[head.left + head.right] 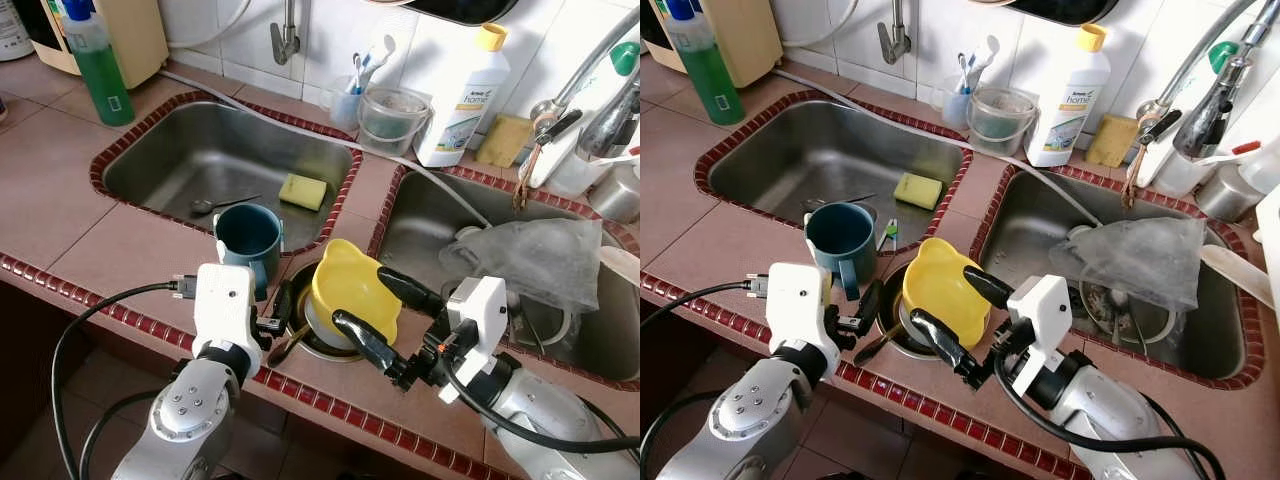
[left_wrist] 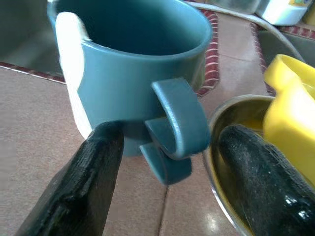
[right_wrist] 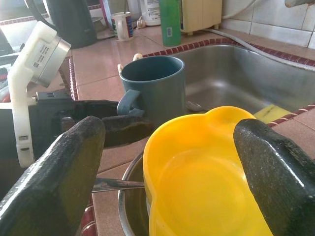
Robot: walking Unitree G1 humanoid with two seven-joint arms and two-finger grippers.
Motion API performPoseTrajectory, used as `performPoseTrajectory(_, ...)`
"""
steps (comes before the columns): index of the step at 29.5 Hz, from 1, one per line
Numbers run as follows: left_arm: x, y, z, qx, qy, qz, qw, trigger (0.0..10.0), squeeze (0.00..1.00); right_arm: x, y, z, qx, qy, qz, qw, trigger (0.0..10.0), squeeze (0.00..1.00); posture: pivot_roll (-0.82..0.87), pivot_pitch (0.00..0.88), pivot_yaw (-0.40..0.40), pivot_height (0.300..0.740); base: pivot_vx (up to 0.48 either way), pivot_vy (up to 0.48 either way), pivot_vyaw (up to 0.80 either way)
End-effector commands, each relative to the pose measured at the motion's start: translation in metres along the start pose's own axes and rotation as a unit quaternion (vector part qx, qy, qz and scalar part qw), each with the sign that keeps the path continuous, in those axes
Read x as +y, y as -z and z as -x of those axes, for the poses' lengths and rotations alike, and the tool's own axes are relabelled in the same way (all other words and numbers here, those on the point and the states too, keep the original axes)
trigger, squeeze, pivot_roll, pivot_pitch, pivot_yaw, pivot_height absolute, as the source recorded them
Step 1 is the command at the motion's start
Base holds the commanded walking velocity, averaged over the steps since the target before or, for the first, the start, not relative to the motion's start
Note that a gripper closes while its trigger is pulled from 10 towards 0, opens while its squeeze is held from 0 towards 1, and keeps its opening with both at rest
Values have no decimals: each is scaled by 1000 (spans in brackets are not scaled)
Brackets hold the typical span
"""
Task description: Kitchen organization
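A tiled kitchen counter (image 1: 60, 190) holds a double steel sink (image 1: 200, 150). A yellow sponge (image 1: 302, 191) and a spoon (image 1: 215, 205) lie in the left basin; a crumpled plastic bag (image 1: 540, 255) covers the right. A green soap bottle (image 1: 97, 62), white detergent bottle (image 1: 462, 100) and toothbrush cup (image 1: 348, 100) line the back.

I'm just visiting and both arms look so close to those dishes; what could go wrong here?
1. The right gripper straddles the yellow bowl, which sits tilted in a metal bowl; closing on it could make it slip or tip.
2. The left gripper reaches at the blue mug, which stands on the counter near the left sink; a nudge might push it in.
3. The two grippers work close together and could bump.
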State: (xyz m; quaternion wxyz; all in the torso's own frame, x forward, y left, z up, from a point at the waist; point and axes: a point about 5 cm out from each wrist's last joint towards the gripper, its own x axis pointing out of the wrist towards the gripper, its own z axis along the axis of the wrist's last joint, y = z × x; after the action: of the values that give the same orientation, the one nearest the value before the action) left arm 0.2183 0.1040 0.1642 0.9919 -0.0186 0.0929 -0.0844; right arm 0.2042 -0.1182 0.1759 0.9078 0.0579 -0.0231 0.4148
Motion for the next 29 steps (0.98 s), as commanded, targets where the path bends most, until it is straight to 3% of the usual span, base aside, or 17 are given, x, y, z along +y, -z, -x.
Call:
performPoseTrajectory(1,1,1,-1,8,-8,-1,1000,10000,0,1,-4,3,0,2,6,1000,10000,0,-40,150,-86,740,0,0,0)
performPoseTrajectory(15,14,1,-4,0,-73,-14,997,10000,0,1,-4,1,-1,0,6,1000,10000,0,-36,150,-89,740,0,0,0)
performPoseTrajectory(22,10,3,-6,2,-62,-30,998,10000,0,1,-4,1,-1,3,6,1000,10000,0,-41,153,-87,740,0,0,0)
performPoseTrajectory(25,9,4,-7,3,-60,-33,998,9373,0,1,-4,2,-1,4,7,1000,10000,0,-43,154,-87,740,0,0,0)
performPoseTrajectory(26,8,4,-7,1,-57,-31,998,8941,0,1,-4,2,-1,4,7,1000,10000,0,-43,154,-87,740,0,0,0)
performPoseTrajectory(27,8,4,-8,-3,-57,-36,998,3647,0,0,-5,1,-2,5,7,1000,10000,0,-47,154,-85,740,0,0,0)
performPoseTrajectory(29,8,4,-8,-3,-60,-39,997,3647,0,1,-5,1,-2,6,8,1000,10000,0,-48,155,-83,740,0,0,0)
